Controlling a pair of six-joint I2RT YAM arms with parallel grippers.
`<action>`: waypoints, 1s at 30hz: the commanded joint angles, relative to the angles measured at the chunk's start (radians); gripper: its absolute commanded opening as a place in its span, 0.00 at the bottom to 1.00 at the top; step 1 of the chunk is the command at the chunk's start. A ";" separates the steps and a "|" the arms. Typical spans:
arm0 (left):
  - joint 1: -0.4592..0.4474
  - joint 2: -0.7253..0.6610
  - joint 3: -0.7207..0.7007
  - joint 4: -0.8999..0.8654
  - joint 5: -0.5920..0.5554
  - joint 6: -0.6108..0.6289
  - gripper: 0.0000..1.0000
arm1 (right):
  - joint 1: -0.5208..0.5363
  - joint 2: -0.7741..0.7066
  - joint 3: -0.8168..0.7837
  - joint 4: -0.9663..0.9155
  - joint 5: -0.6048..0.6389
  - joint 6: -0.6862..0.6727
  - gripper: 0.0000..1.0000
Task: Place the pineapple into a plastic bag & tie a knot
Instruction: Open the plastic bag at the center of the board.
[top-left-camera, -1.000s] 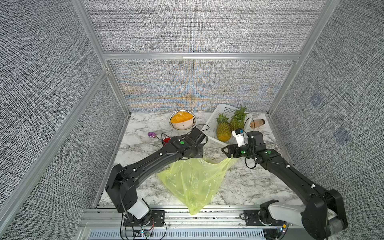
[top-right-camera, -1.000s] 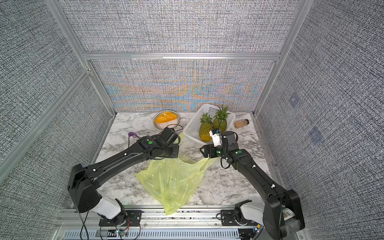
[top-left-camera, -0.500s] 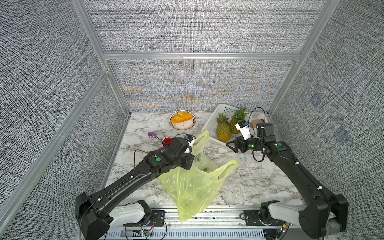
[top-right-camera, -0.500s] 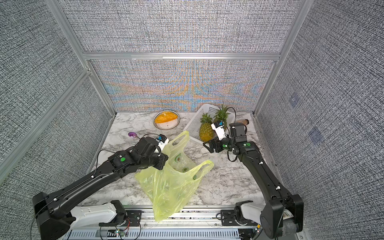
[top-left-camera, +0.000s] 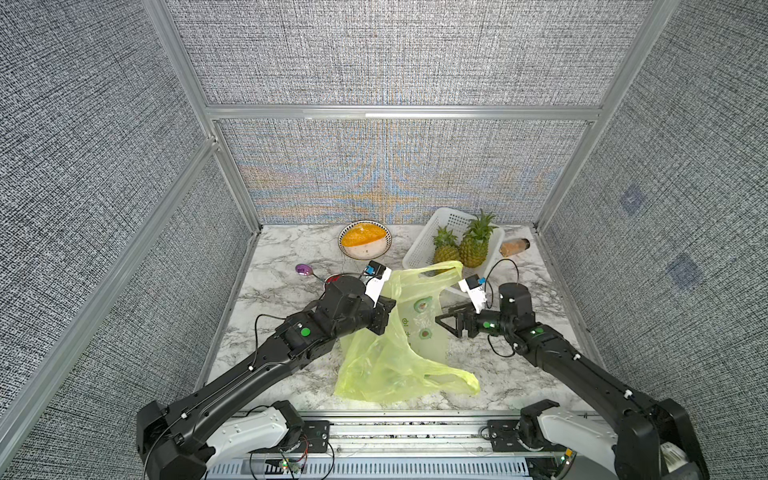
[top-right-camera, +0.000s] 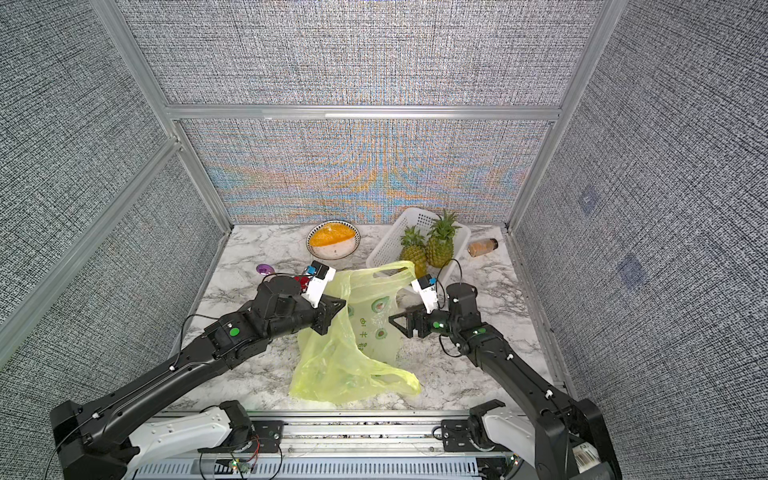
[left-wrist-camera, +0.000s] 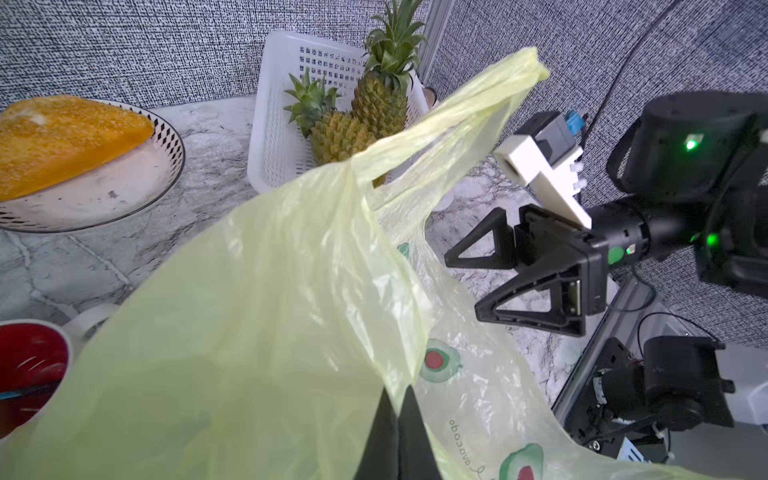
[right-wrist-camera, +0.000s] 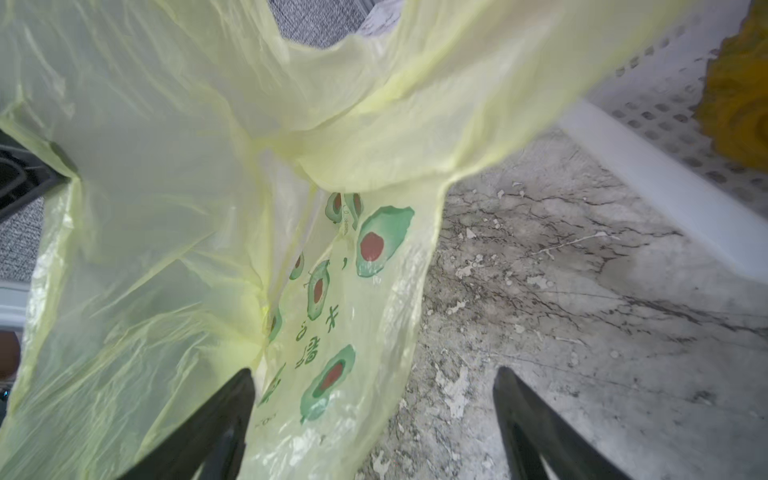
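Observation:
The yellow-green plastic bag (top-left-camera: 399, 345) (top-right-camera: 353, 349) hangs from my left gripper (top-left-camera: 385, 313) (left-wrist-camera: 398, 395), which is shut on its upper edge. The bag's lower part rests on the marble table. One loop handle (top-left-camera: 436, 270) stands up and the other handle (top-left-camera: 457, 380) lies flat near the front; no knot shows. My right gripper (top-left-camera: 442, 322) (right-wrist-camera: 372, 374) is open at the bag's printed side (right-wrist-camera: 332, 291), one finger (right-wrist-camera: 232, 399) against the film. Two pineapples (top-left-camera: 446, 251) (top-left-camera: 473, 249) stand in the white basket behind the bag.
The white perforated basket (top-left-camera: 419, 249) stands at the back right, with a brown jar (top-left-camera: 514, 247) lying beside it. A bowl of orange food (top-left-camera: 365, 241) is at the back centre. A red mug (left-wrist-camera: 29, 365) and a purple object (top-left-camera: 303, 269) sit behind my left arm.
My left gripper has lifted the bag's upper edge higher, but its lower part still rests on the table. My right gripper drew away from the bag's corner, then came back low to its side.

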 joint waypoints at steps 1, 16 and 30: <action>0.000 0.010 -0.008 0.092 0.012 -0.054 0.00 | 0.013 0.000 -0.034 0.209 0.031 0.108 0.77; 0.000 -0.004 -0.056 0.158 -0.048 -0.163 0.01 | 0.016 0.101 0.043 0.234 0.090 0.178 0.00; -0.006 0.130 0.043 0.037 -0.097 -0.383 0.72 | 0.147 0.034 0.257 -0.079 0.406 0.260 0.00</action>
